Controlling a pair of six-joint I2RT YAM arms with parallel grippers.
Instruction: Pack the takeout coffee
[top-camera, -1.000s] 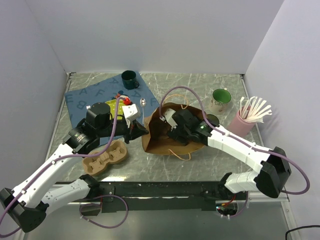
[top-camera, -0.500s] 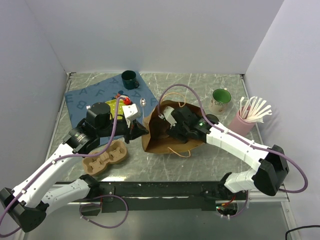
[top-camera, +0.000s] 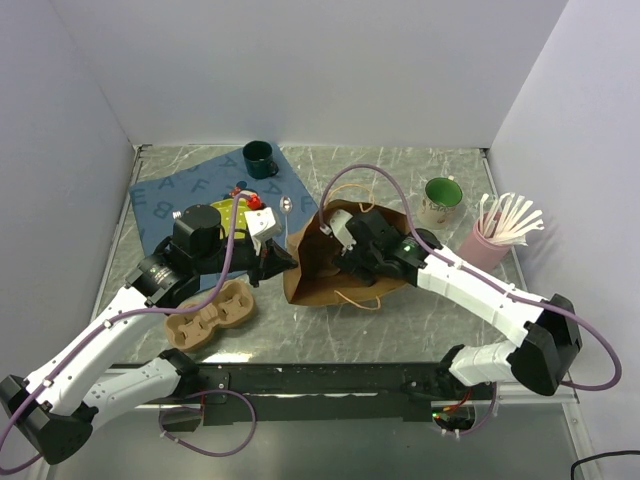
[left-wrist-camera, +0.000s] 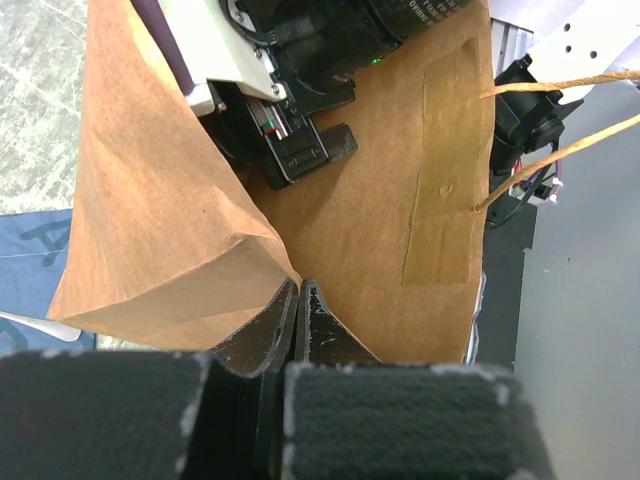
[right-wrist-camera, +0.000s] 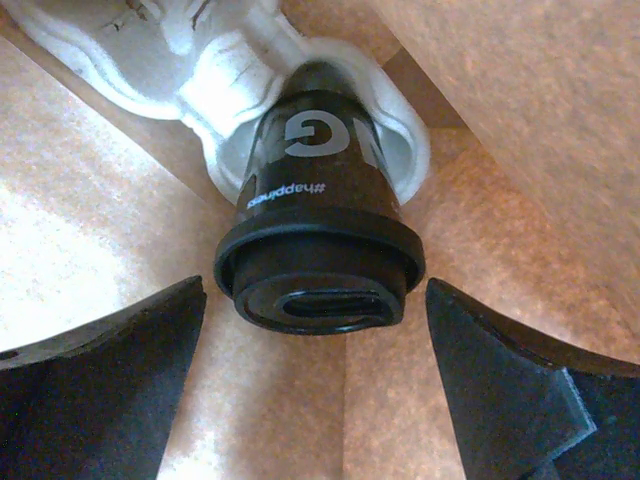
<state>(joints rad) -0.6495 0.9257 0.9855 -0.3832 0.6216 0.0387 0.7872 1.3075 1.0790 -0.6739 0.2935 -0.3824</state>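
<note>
The takeout coffee (right-wrist-camera: 318, 215), a dark cup with a black lid, sits with its base in a white moulded holder (right-wrist-camera: 225, 60) inside the brown paper bag (top-camera: 312, 280). My right gripper (right-wrist-camera: 315, 300) is open deep in the bag, one finger on each side of the lid and neither touching it. In the top view the right gripper (top-camera: 345, 262) reaches into the bag's mouth and the cup is hidden. My left gripper (left-wrist-camera: 298, 287) is shut on the bag's edge (left-wrist-camera: 270, 250); in the top view it (top-camera: 283, 258) is at the bag's left side.
A brown cardboard cup carrier (top-camera: 210, 315) lies in front of the left arm. A blue mat (top-camera: 165, 195) at the back left holds a yellow item (top-camera: 232, 212) and a spoon (top-camera: 288, 205). A dark green mug (top-camera: 260, 158), a white mug (top-camera: 440, 202) and a pink holder of white stirrers (top-camera: 492, 240) stand around.
My right arm has shifted slightly up and back at the bag's mouth, and the bag's string handle has moved with it. The left arm and the bag have stayed put.
</note>
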